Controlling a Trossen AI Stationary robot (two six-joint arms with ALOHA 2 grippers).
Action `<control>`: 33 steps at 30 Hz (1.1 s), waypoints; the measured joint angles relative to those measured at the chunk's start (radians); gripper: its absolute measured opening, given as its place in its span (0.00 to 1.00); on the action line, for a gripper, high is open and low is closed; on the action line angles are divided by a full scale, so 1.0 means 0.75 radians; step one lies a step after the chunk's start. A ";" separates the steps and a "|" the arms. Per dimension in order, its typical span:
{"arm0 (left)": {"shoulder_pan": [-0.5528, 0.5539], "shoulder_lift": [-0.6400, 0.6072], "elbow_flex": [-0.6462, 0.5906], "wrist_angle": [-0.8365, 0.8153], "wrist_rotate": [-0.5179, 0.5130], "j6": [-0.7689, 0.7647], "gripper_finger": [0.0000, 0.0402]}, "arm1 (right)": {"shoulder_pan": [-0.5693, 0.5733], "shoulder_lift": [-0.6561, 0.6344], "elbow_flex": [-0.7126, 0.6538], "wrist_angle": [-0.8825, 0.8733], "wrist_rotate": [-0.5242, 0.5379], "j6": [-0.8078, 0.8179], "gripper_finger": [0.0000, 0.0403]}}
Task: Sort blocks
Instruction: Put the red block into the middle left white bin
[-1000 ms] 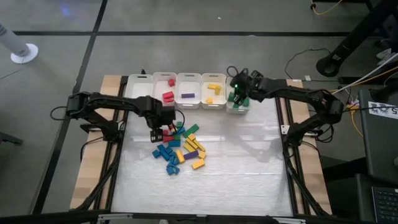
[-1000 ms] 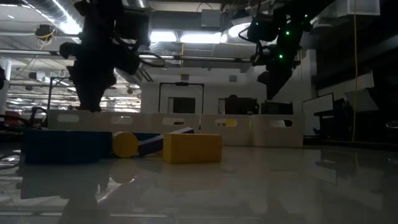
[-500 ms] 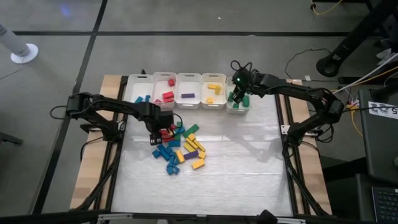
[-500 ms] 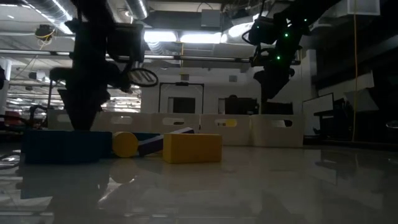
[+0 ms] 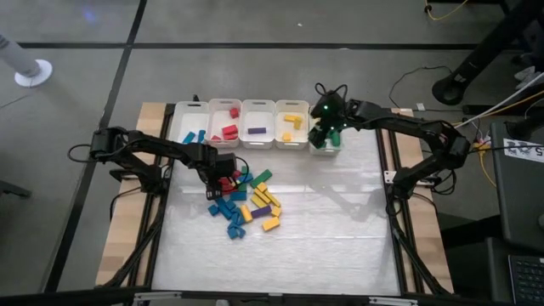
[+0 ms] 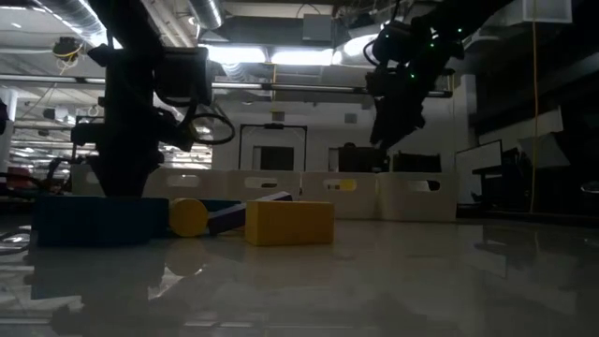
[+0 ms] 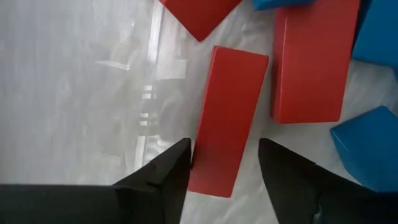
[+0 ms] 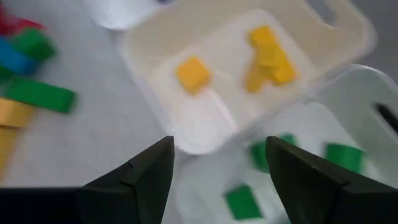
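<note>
The blocks [image 5: 246, 200] lie in a loose pile of red, blue, green, yellow and purple pieces on the table's middle left. My left gripper [image 5: 219, 181] is down at the pile's left side, open. In the left wrist view its fingers stand on either side of a red bar [image 7: 227, 118] that lies flat on the table, beside a second red block [image 7: 311, 62]. My right gripper [image 5: 323, 132] hangs open and empty above the rightmost bin [image 5: 327, 146]. That bin holds green blocks [image 8: 242, 202]. Yellow blocks [image 8: 270, 56] lie in the bin beside it. My left gripper comes at the red bar from above, pointing down, with its fingers across the bar near one end [image 7: 214, 177]. One fingertip [image 7: 180, 155] stands right at the bar's long side; I cannot tell whether it touches. The other fingertip stands apart from the bar.
Five white bins [image 5: 257, 125] stand in a row along the table's far edge, holding blue, red, purple, yellow and green blocks from left to right. Blue blocks [image 7: 373, 149] crowd the red bar on one side. The table's near edge and right part [image 5: 340, 229] are bare.
My left gripper has come down onto the left side of the pile, staying open, and now straddles the red bar. My right gripper has shifted a little toward the table's left above the bins.
</note>
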 joint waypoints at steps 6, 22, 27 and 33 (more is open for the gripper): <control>0.000 0.000 0.000 0.001 -0.001 0.002 0.27 | 0.095 0.000 0.000 0.080 -0.078 -0.020 0.63; 0.003 0.002 0.074 -0.114 -0.002 0.005 0.22 | 0.471 0.000 0.000 0.165 -0.079 -0.041 0.63; 0.003 0.001 0.178 -0.256 -0.003 0.075 0.21 | 0.572 0.001 0.000 0.183 -0.012 -0.097 0.63; 0.003 0.000 0.306 -0.376 -0.004 0.143 0.22 | 0.663 0.057 0.000 0.302 0.062 -0.099 0.63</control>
